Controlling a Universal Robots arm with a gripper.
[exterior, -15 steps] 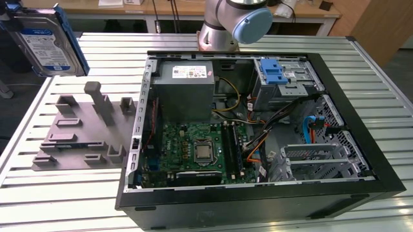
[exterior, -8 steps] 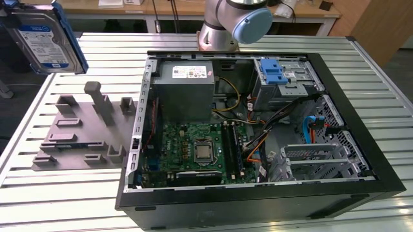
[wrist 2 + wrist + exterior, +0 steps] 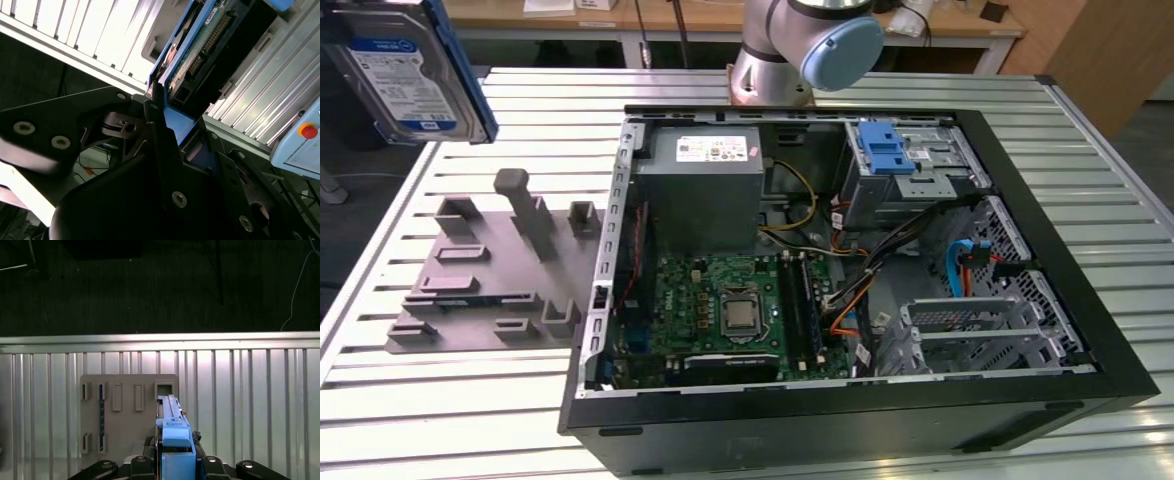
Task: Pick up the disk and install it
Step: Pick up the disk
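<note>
Closest to me, the disk [image 3: 407,70] hangs high in the air at the exterior view's left, label side showing, its blue bracket running down one edge. It is well clear of the table [image 3: 454,400]. In both wrist views the gripper [image 3: 172,455] is closed on it. The black fingers [image 3: 156,115] press against the blue bracket from either side, with the drive's circuit-board face [image 3: 200,45] sticking out past them. The grip looks firm, with no gap that I can make out.

Below it on the slatted table sits the grey fixture plate [image 3: 480,290] with its upright posts and open slots. Beside that is the open computer case [image 3: 854,420], with the green board and cabling exposed. At the far side of the case is the silver drive cage [image 3: 907,165] with its blue latch [image 3: 887,150], and behind it the arm's base [image 3: 794,50].

I'd say the pick-up is done and the installing isn't: the disk is in hand but well apart from the case. Getting it in would call for carrying it across over the case wall, keeping clear of the cables. It would also need turning so the bracket lines up squarely with its bay. That alignment strikes me as the fussy part.
</note>
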